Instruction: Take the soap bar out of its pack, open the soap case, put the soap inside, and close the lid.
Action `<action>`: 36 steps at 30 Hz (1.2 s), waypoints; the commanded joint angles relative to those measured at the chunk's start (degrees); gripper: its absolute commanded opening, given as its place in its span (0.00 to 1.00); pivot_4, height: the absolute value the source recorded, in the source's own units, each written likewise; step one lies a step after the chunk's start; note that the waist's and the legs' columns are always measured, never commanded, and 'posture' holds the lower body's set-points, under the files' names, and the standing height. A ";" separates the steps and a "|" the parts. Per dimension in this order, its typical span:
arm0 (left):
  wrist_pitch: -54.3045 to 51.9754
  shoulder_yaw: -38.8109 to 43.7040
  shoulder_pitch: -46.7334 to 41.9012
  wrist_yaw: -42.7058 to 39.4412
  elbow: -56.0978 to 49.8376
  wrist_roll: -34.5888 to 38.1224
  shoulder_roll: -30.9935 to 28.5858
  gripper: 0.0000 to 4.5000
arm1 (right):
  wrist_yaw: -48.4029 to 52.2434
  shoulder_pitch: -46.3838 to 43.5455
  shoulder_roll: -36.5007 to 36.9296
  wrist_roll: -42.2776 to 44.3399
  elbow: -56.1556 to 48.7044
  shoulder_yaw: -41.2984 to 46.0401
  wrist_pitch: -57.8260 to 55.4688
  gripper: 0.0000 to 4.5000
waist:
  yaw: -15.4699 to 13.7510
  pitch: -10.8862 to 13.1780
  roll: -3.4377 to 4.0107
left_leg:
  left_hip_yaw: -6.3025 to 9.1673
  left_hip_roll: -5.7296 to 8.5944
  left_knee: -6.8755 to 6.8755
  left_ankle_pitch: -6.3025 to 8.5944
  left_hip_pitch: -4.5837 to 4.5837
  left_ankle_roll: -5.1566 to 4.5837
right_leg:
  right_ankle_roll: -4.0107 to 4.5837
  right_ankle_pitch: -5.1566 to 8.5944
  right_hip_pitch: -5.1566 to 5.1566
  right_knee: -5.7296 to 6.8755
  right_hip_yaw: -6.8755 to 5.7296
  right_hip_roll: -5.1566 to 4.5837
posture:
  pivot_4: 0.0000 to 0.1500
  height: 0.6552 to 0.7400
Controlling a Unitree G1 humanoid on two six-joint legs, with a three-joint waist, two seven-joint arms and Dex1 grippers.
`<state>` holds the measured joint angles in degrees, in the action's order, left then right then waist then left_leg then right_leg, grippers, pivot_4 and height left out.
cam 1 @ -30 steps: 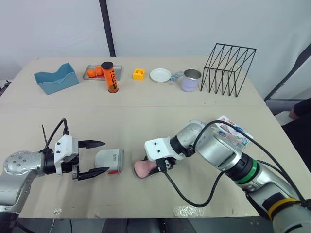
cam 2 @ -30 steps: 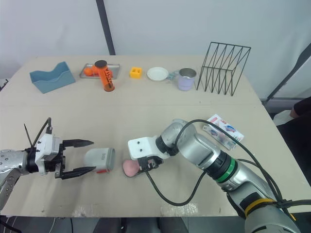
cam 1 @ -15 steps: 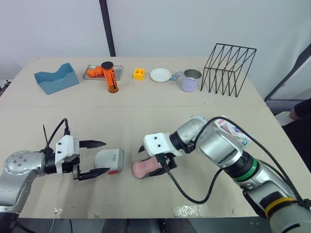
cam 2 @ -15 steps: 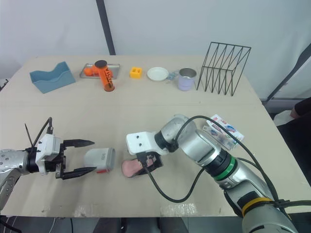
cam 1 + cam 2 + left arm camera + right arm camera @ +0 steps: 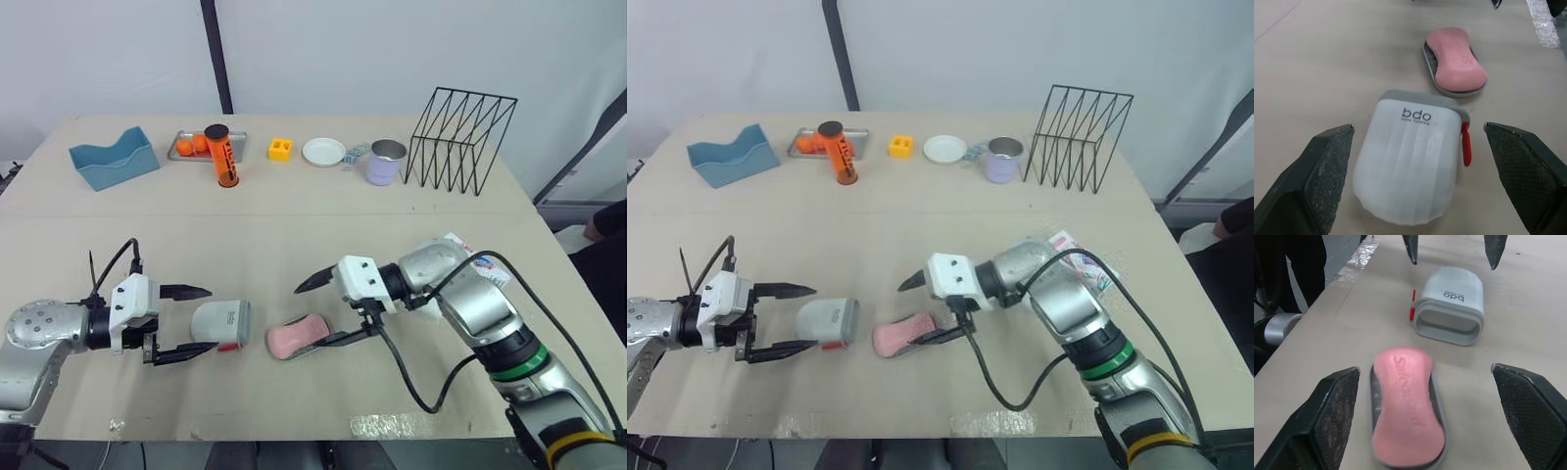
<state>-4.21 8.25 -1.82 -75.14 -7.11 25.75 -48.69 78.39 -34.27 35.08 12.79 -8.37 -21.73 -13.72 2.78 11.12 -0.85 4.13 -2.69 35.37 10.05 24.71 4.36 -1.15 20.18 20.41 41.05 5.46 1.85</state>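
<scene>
Pink soap (image 5: pixel 299 336) between wide-spread right fingers (image 5: pixel 315 281); soap case (image 5: pixel 220 324) between wide left fingers (image 5: pixel 186 291)

Mid-right, left eye view: soap pack (image 5: pixel 487 267) mostly hidden behind right arm, just a corner + edge showing. Right wrist view: soap bar (image 5: pixel 1406 411) blurred, embossed wording unreadable; it covers most of case tray (image 5: pixel 1431 62). Person (image 5: pixel 607 220) cut off at right edge. Small item (image 5: pixel 354 153) by mug (image 5: pixel 385 163): too small to tell.
</scene>
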 commanded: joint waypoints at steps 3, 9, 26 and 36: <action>2.19 0.16 -1.58 -2.41 2.52 -1.49 -2.37 1.00 | 2.30 1.42 1.77 2.41 -1.02 2.78 4.35 0.99 | 0.01 0.00 0.00 | -0.01 0.00 -0.01 0.00 0.00 0.00 | -0.01 0.00 0.00 0.00 0.01 0.01 | 1.00 1.00; 4.02 -2.26 -2.66 -5.06 4.95 -3.70 -3.07 1.00 | 2.75 1.84 2.50 2.11 -0.52 2.91 6.26 0.99 | 0.00 0.00 0.00 | -0.03 0.00 -0.01 0.00 0.00 0.00 | -0.01 0.00 0.00 0.00 0.03 0.01 | 1.00 1.00; 6.92 -8.55 -8.13 -5.31 10.59 -7.09 -0.29 1.00 | 1.58 2.95 3.29 2.20 -1.96 3.18 5.75 0.99 | -0.01 0.00 0.00 | -0.02 0.01 0.00 0.00 0.01 0.00 | -0.02 0.01 0.00 0.01 0.05 0.02 | 1.00 1.00; 9.06 -8.54 -7.94 -4.04 11.68 -8.30 0.60 1.00 | 1.19 3.17 3.62 2.59 -2.47 3.09 5.32 0.99 | -0.01 0.00 0.00 | -0.02 0.01 0.00 0.00 0.01 0.00 | -0.02 0.01 0.00 0.02 0.04 0.02 | 1.00 1.00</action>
<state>3.94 -0.79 -9.51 -79.61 4.64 17.73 -48.12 79.62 -31.20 38.37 14.32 -8.80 -20.20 -8.45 2.76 11.12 -0.85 4.12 -2.68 35.37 10.05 24.72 4.36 -1.16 20.19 20.41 41.06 5.51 1.87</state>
